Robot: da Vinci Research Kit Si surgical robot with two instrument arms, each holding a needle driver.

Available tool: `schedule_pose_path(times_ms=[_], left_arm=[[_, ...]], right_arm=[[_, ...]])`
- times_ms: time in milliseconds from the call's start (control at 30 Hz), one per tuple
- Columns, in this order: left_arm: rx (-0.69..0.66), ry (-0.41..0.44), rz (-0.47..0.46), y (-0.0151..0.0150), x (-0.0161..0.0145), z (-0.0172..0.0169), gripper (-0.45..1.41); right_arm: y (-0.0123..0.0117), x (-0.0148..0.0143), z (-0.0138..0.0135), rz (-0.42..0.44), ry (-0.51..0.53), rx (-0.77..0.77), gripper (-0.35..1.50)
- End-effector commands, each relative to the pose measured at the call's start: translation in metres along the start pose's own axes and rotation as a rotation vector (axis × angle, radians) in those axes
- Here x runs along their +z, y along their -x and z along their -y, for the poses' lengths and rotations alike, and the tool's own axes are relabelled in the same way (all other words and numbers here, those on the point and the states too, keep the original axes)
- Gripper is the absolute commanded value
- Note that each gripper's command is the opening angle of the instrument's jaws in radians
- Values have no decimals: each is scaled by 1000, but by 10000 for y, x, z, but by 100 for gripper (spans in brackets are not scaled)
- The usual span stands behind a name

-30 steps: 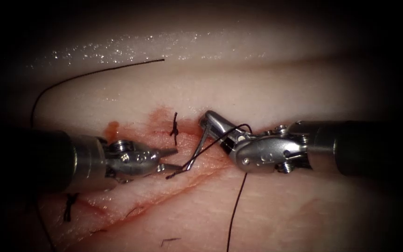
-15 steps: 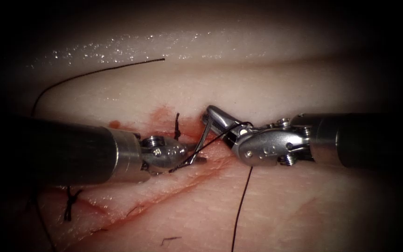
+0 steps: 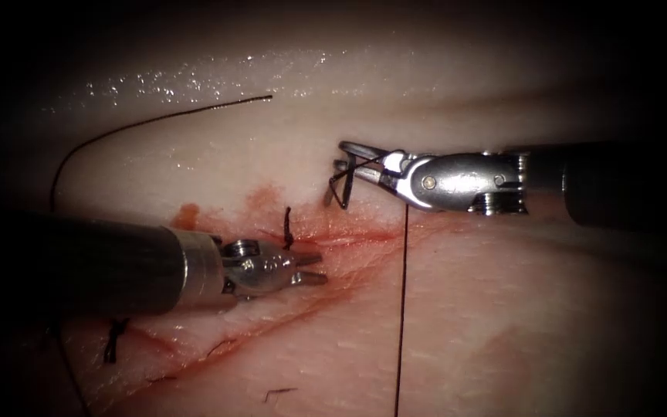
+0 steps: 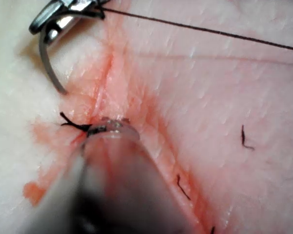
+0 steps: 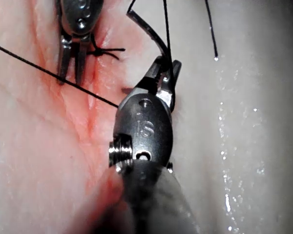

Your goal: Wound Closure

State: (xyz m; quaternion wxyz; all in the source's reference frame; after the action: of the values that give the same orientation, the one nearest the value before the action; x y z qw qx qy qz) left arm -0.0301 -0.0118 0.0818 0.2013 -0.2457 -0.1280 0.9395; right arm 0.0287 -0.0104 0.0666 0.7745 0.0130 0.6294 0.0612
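Needle (image 3: 339, 188), thin curved steel, clear of tissue (image 3: 503, 324), right hand (image 3: 353, 158) gripping.

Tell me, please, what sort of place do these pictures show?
Most likely a bench for surgical suturing practice. A slab of tissue bears a cut with tied stitches. The right tool holds a curved needle with thread, clear of the tissue; the left tool holds nothing.

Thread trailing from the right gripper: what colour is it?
Black. The thread shows best in the endoscope view, a thin dark line running down over the pale tissue.
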Motion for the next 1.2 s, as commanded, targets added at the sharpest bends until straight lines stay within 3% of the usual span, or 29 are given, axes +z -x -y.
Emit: schedule_pose_path(times_ms=[33,167,333,467,833,1200], left_arm=[[0,0,0,-2,7,-1,24],[-1,2,0,-2,4,-2,25],[1,15,-1,-1,-5,-3,25],[2,11,3,-1,-15,0,25],[-2,11,6,-5,-22,0,24],[0,7,8,-3,-22,2,24]], right_arm=[[-6,9,-12,0,-13,54,-35],[-15,12,-32,51,-102,160,-35],[-15,14,-32,87,-203,243,-35],[-8,9,-22,59,-236,330,-35],[32,17,38,103,-317,461,-35],[42,28,61,93,-392,670,-35]])
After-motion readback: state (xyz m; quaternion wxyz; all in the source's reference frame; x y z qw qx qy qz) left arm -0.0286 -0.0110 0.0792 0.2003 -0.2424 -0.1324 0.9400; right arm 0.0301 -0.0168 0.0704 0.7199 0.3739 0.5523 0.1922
